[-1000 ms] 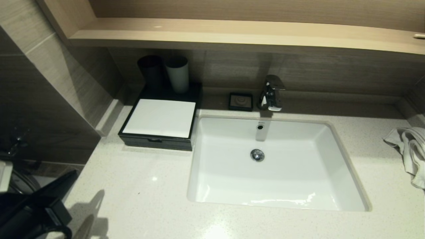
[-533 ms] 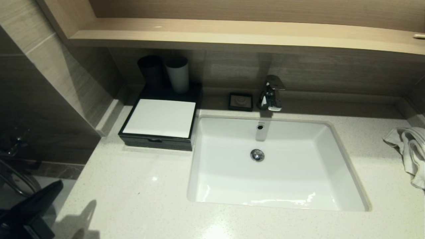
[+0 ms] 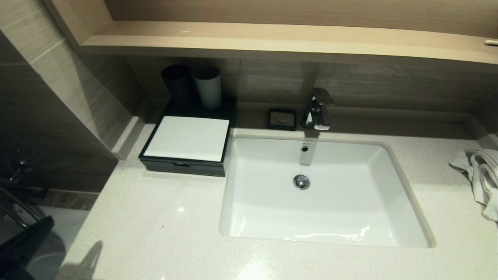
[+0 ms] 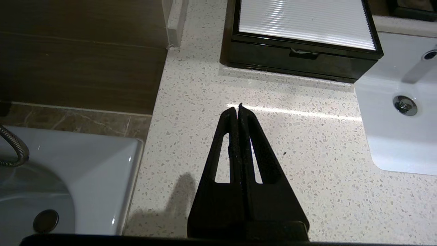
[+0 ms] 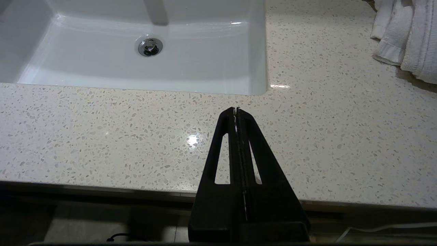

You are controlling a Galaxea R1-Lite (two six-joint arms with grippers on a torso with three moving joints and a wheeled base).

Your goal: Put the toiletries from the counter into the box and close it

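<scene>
The box (image 3: 186,142) sits on the counter (image 3: 155,225) to the left of the sink, its drawer front (image 4: 304,58) flush with the black frame. No toiletries show in any view. My left gripper (image 4: 238,107) is shut with nothing between its fingers and hovers over bare counter well in front of the box. In the head view only the dark left arm (image 3: 23,249) shows, at the lower left corner. My right gripper (image 5: 236,109) is also shut and empty, over the counter's front edge before the sink's right corner.
The white sink (image 3: 389,194) is set into the counter, with a chrome faucet (image 3: 318,109) and a small black soap dish (image 3: 282,119) behind it. A dark cup (image 3: 177,83) and a pale cup (image 3: 208,87) stand behind the box. A crumpled towel (image 3: 480,177) lies far right.
The left arm has drawn back down and to the left, mostly leaving the head view; its shadow on the counter has shrunk. Nothing else has moved.
</scene>
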